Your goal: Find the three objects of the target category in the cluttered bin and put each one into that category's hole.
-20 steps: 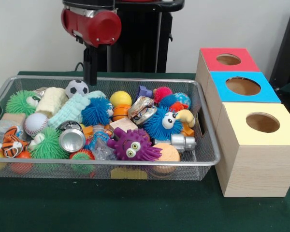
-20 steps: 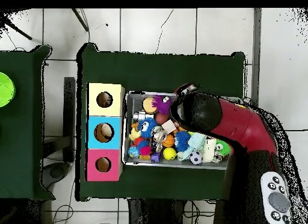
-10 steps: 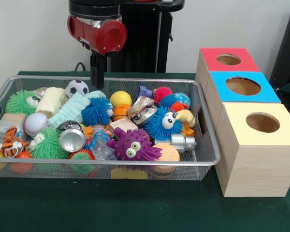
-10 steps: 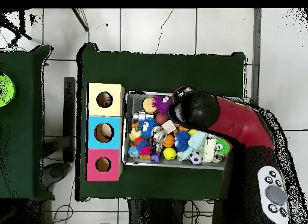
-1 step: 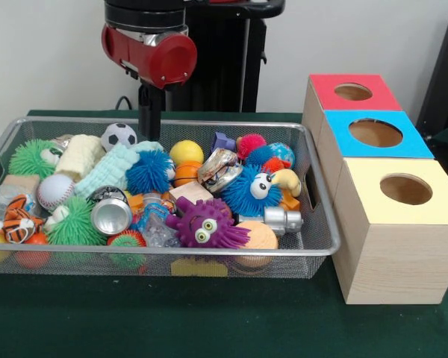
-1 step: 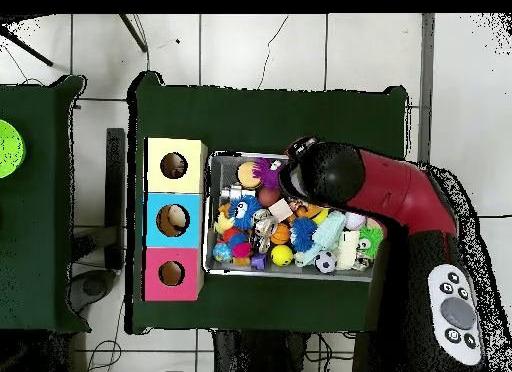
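Note:
A wire mesh bin [image 5: 310,195] holds a jumble of toys: a soccer ball [image 5: 119,136], a baseball [image 5: 54,191], a yellow ball [image 5: 186,152], an orange basketball [image 5: 185,174], a blue fuzzy ball [image 5: 149,171], a purple monster [image 5: 205,223] and a silver can [image 5: 110,215]. Three wooden boxes with round holes stand beside it, topped red [image 5: 353,92], blue [image 5: 375,134] and yellow [image 5: 405,190]. My gripper [image 5: 148,123] hangs as a black stem high over the bin's near half, touching nothing I can see. From overhead the red arm [image 6: 370,188] hides it.
More toys fill the bin: a blue googly-eyed monster [image 5: 252,189], green spiky balls [image 5: 31,156], a tiger toy [image 5: 19,220], a mint cloth roll [image 5: 112,165]. Overhead, the boxes [image 6: 175,220] line the bin's left side [image 6: 209,213]. A green disc [image 6: 8,148] lies on a separate table.
The arm's red head and the black stem have shifted slightly to the right in the front view over the last second. The toys have not moved.

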`<action>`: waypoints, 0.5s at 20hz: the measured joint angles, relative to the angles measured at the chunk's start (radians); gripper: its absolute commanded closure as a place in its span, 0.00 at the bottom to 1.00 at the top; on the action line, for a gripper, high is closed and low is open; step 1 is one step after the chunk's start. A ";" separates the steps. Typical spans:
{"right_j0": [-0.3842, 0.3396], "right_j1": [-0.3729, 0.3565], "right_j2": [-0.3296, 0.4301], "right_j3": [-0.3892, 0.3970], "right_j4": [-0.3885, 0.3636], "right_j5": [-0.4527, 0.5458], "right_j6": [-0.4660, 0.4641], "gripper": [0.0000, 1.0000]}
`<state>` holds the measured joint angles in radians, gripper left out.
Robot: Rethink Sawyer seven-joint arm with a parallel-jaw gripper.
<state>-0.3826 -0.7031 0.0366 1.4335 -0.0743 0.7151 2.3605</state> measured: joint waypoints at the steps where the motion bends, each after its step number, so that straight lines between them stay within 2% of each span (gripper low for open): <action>1: 0.000 0.001 0.002 -0.003 0.000 0.002 0.000 1.00; 10: 0.011 0.029 0.014 -0.048 -0.002 0.011 0.000 1.00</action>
<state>-0.3712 -0.6745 0.0504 1.3854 -0.0766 0.7258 2.3605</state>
